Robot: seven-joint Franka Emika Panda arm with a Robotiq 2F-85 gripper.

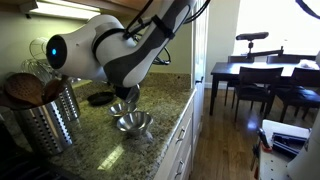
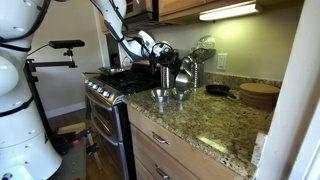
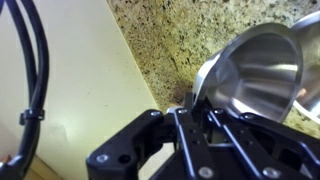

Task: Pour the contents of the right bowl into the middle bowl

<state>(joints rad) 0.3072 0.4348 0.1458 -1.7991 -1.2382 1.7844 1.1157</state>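
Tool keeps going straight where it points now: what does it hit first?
The tool is shut on the rim of the tilted steel bowl, so that travels with it. Beyond, probably the granite counter near its edge; depth is unclear.

The arm (image 1: 120, 50) holds a tilted bowl (image 1: 121, 107) just above an upright bowl (image 1: 134, 124) on the granite counter (image 1: 165, 105).

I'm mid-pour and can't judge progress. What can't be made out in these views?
- Tilted bowl in the gripper: wrist view, right edge cuts it off; contents unseen.
- Lower bowl: in an exterior view, too small to see inside.
- Distant bowls: in an exterior view, blurred; contents unclear.
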